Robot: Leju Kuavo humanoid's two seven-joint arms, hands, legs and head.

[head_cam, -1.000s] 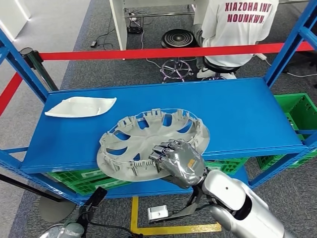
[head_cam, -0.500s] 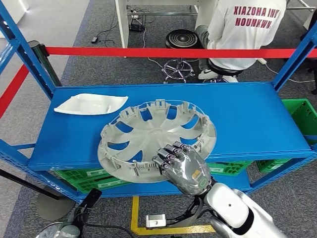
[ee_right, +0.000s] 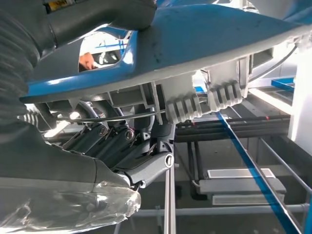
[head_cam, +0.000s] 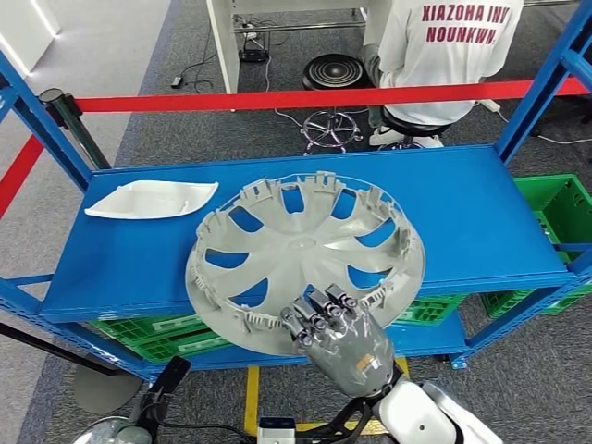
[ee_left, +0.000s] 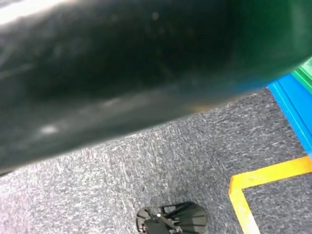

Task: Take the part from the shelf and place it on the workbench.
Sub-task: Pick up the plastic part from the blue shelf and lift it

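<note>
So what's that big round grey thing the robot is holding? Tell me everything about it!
It's a wheel cover, a wide grey disc that looks like plastic. It has curved spokes with openings between them, and little clips stick up all around its rim. Its hollow inner side faces the camera. The right hand grips its near edge, tilting the far edge up above the blue shelf, part of it past the front edge.

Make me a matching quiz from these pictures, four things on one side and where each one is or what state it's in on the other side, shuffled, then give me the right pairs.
Things:
1. hubcap
2. white part
3. green crates
4. red tape

Places or states:
A. lying flat on the shelf's far left
B. stretched across behind the shelf
C. gripped at its near rim by the right hand
D. below the blue shelf

Pairs: 1-C, 2-A, 3-D, 4-B
</note>
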